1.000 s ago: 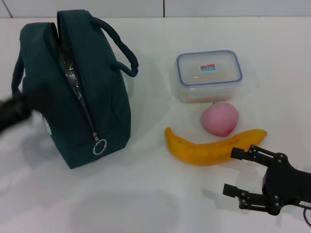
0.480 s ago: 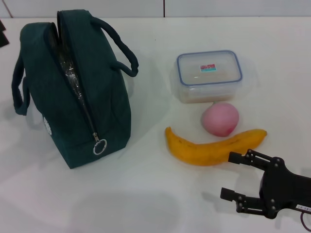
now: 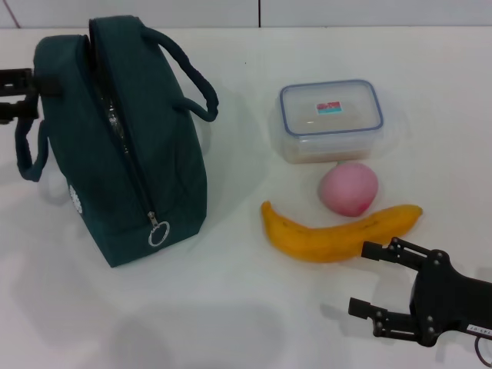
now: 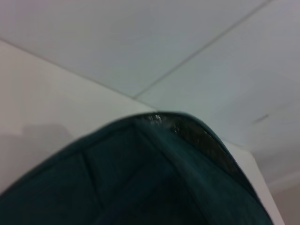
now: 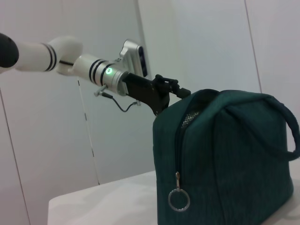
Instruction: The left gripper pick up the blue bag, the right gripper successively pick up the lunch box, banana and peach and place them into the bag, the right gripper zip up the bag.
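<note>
**A:** The blue bag (image 3: 123,146) stands upright on the left half of the white table (image 3: 231,307), its zip mostly open along the top with silver foil lining showing in the gap, and the ring zipper pull (image 3: 158,234) hangs down the near end.

**B:** Where's the left gripper?

**A:** The left gripper (image 3: 17,92) sits at the far left edge, right beside the bag's upper far corner. From the right wrist view it (image 5: 165,89) reaches in level with the top of the bag (image 5: 225,154). Its fingers are spread. The left wrist camera shows only the bag's top edge (image 4: 140,183) close up.

**B:** And the food?

**A:** Well apart from the bag, on the right half. The lunch box (image 3: 330,119) sits farthest back, lid on. The peach (image 3: 348,188) is just in front of it, and the banana (image 3: 338,233) curves along the table just beside the peach on the near side.

**B:** The right gripper?

**A:** The right gripper (image 3: 371,279) hovers low at the near right corner, fingers spread wide with nothing between them, upper finger close to the banana's right end.
</note>
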Robot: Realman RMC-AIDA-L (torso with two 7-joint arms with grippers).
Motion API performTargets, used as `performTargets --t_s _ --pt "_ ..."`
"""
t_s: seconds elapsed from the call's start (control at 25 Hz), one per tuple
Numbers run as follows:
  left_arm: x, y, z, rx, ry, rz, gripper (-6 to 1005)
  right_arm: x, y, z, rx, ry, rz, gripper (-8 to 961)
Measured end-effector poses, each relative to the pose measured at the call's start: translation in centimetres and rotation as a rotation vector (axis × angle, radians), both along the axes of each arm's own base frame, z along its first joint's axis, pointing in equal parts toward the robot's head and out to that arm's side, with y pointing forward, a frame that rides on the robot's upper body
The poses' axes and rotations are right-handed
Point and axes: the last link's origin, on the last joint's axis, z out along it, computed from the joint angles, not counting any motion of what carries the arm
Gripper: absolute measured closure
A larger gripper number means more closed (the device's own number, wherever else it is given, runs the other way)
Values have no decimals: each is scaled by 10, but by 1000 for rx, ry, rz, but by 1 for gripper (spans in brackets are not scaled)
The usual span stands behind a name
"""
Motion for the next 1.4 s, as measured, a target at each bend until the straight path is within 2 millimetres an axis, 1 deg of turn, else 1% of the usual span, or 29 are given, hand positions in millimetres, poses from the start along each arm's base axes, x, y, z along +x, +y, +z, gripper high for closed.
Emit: performTargets --t_s 0.2,0.4,0.8,1.0,1.2,1.32,1.4 --pt "14 10 -1 -35 2 -19 126 1 0 0 2 -7 0 149" --pt "22 15 -5 -66 10 -21 126 1 1 -1 13 -15 8 149" --pt "25 21 -15 -93 30 -13 134 1 1 0 22 -15 13 150" --pt "24 21 -18 -96 27 -40 141 1 1 0 22 -15 13 150" --pt "23 21 -21 -108 16 -40 336 1 1 0 24 -14 12 150" --pt "23 21 -21 -106 20 -45 542 1 1 0 24 -11 12 150" --pt "23 21 -21 -106 20 -45 617 1 1 0 21 -10 11 150"
